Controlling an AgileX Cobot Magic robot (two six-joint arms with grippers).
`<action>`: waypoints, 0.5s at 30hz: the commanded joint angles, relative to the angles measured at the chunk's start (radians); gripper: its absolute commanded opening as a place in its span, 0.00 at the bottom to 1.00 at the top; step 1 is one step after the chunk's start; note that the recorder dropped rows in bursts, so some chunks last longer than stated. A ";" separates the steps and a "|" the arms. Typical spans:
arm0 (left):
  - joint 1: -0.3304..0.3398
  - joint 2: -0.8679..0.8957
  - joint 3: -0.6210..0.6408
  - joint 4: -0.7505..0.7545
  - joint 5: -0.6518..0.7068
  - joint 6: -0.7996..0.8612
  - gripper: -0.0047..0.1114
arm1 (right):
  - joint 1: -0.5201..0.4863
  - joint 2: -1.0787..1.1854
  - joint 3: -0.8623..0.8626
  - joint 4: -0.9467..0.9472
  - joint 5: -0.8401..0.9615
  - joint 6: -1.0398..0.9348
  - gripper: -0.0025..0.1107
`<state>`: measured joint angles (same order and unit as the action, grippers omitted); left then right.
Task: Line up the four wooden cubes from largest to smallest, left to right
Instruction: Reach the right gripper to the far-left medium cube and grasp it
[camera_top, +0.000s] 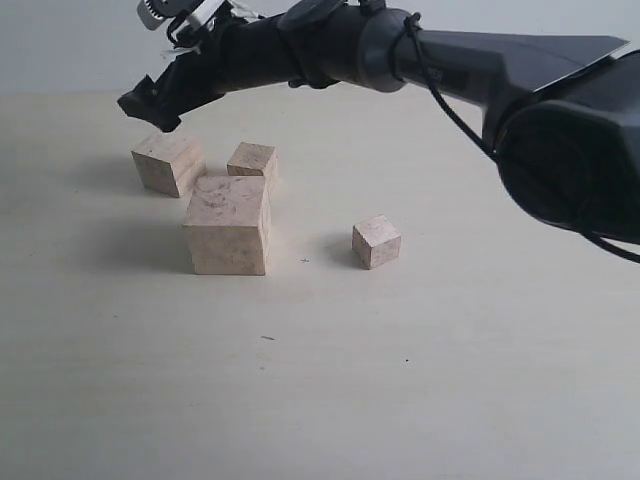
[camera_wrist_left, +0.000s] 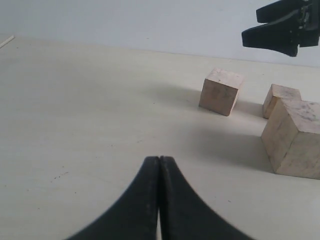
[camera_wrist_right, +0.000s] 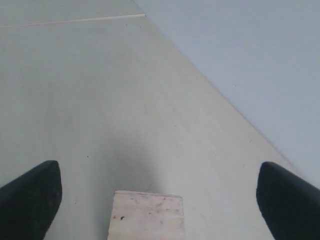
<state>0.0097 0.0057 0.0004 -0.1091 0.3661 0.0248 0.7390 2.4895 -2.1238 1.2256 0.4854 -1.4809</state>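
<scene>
Pale tabletop (camera_top: 450, 380) carries 4 wooden cubes. The second-largest cube (camera_top: 168, 162) sits just below the right gripper (camera_top: 150, 105), between its 2 wide-spread fingers (camera_wrist_right: 30, 200) and apart from both. The medium cube (camera_top: 252, 160) and largest cube (camera_top: 228, 225) lie near that gripper, the smallest cube (camera_top: 376, 241) farther off. 1 left gripper (camera_wrist_left: 159, 165), jaws pressed together and empty, hangs well apart from the cubes.

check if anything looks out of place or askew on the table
Nothing is damaged or spilled, but the cubes form no row. The largest cube stands bunched in front of the rear left cube and the rear right cube; the smallest cube sits apart on the right, turned askew.
</scene>
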 joint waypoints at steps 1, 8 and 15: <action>-0.005 -0.006 0.000 0.001 -0.010 -0.003 0.04 | -0.006 0.058 -0.059 0.065 0.015 -0.049 0.95; -0.005 -0.006 0.000 0.001 -0.010 -0.003 0.04 | -0.006 0.105 -0.068 0.073 0.015 -0.064 0.95; -0.005 -0.006 0.000 0.001 -0.010 -0.003 0.04 | -0.006 0.127 -0.068 0.077 0.013 -0.067 0.95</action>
<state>0.0097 0.0057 0.0004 -0.1091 0.3661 0.0248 0.7390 2.6137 -2.1847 1.2919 0.4983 -1.5363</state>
